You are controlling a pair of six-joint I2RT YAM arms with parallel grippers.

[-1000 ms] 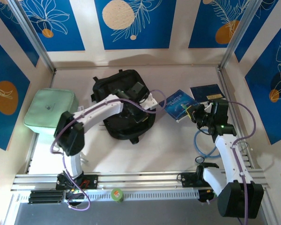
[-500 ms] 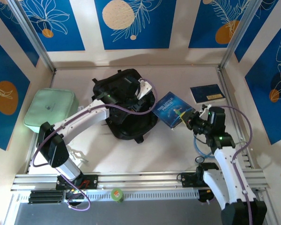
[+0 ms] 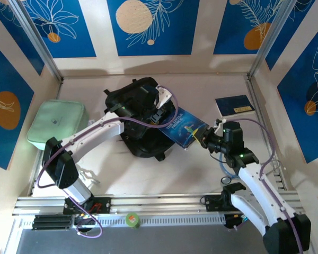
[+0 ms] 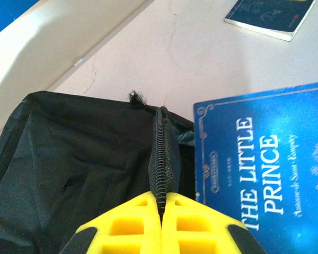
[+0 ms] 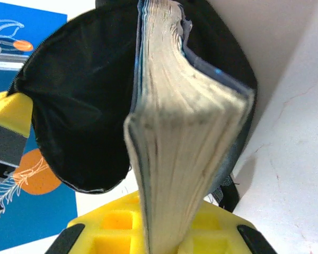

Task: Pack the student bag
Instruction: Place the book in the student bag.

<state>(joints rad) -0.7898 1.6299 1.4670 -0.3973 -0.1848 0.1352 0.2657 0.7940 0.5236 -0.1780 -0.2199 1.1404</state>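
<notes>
The student bag [image 3: 140,124], black and soft, lies at the middle of the desk [image 3: 191,169], a little toward the back, with its mouth turned to the right. The left hand [image 4: 161,203] is pressed together on the zipper [image 4: 160,153] at the rim of that mouth and seems to hold the opening up. A blue book [image 3: 183,126], titled The Little Prince, is tilted with its leading corner at the rim. From the right wrist its far end appears to sit between the black walls of the bag. The right hand [image 5: 164,235] pinches the near end of this book, page edges upward. By my reading the packing is in mid-course: the bag is open and one book is on its way in but not fully seated. What is left is to push it down, let go, and probably close the zipper. A second book [image 3: 234,104] lies flat near the right back corner, well apart from the bag, and a mint-green bag [image 3: 55,127] sits at the left edge. Whether either belongs in the pack I cannot tell. The inside of the bag is dark, so any contents are hidden. How deep the book reaches is hard to judge, and both hands' fingers are cut off at the frame edge in the wrist views.
</notes>
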